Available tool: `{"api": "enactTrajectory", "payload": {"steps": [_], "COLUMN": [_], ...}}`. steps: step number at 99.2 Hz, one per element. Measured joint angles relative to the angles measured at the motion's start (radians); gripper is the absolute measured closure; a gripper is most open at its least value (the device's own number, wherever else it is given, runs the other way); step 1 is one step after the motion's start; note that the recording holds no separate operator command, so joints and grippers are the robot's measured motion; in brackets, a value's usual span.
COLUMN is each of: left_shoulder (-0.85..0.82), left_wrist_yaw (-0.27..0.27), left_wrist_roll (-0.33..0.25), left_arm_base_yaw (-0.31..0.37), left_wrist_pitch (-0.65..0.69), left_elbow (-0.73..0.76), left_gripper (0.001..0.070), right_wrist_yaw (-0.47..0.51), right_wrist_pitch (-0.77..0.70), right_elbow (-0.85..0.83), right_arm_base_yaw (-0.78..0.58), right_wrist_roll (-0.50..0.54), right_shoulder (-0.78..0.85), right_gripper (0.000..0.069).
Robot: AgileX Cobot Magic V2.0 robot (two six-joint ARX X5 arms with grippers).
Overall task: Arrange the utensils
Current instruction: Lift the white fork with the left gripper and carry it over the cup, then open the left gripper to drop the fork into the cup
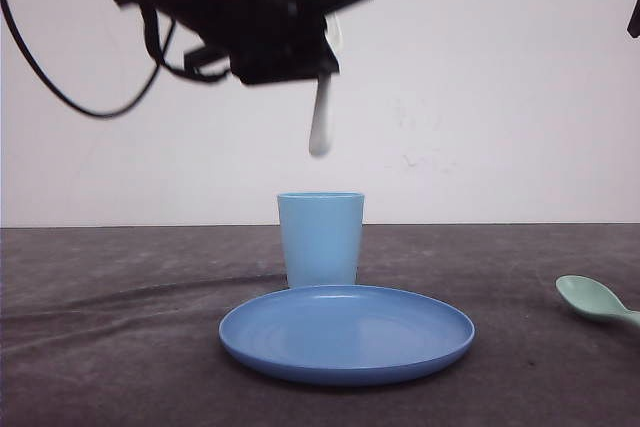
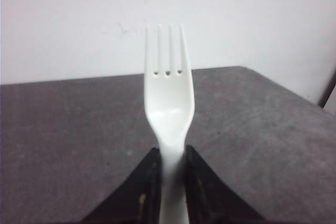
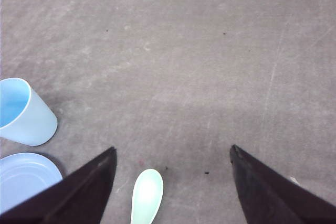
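white fork (image 2: 169, 98) in left hand (image 2: 170, 182) (above cup (image 1: 320, 237))

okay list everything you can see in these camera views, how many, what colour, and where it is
fork: one, white, held in the air above the cup, handle end hanging down toward it in the front view
spoon: one, pale mint green, lying on the table to the right of the plate, apart from it
cup: one, light blue, upright on the table just behind the plate
plate: one, blue, round, on the table in front of the cup
table: one, dark grey surface, under everything
wall: one, white, behind the table
left tool: one, black, shut on the fork
right tool: one, black, open, above the spoon
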Motion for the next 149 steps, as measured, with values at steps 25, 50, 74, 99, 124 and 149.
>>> {"api": "enactTrajectory", "payload": {"steps": [25,50,74,99,124,149], "left_shoulder": [0.119,0.148,0.148,0.127,0.099,0.087], "left_wrist_yaw": [0.000,0.000,0.000,0.000,0.000,0.000], "left_wrist_roll": [-0.002,-0.008,-0.008,-0.008,-0.009,-0.008], "left_arm_base_yaw": [0.000,0.000,0.000,0.000,-0.001,-0.004], "left_wrist_pitch": [0.048,0.038,0.017,-0.030,-0.060,-0.119], "left_elbow": [0.000,0.000,0.000,0.000,0.000,0.000], "left_gripper": [0.0673,0.0673,0.0665,0.0663,0.0464,0.0444], "right_wrist_yaw": [0.018,0.022,0.022,0.022,0.023,0.022], "right_wrist_pitch": [0.000,0.000,0.000,-0.021,-0.046,-0.053], "right_elbow": [0.000,0.000,0.000,0.000,0.000,0.000], "right_arm_base_yaw": [0.000,0.000,0.000,0.000,0.005,0.025], "right_wrist_roll": [-0.003,-0.009,-0.015,-0.015,-0.015,-0.014], "right_shoulder": [0.000,0.000,0.000,0.001,0.033,0.045], "right_gripper": [0.0263,0.0263,0.0263,0.0263,0.0263,0.0263]}}
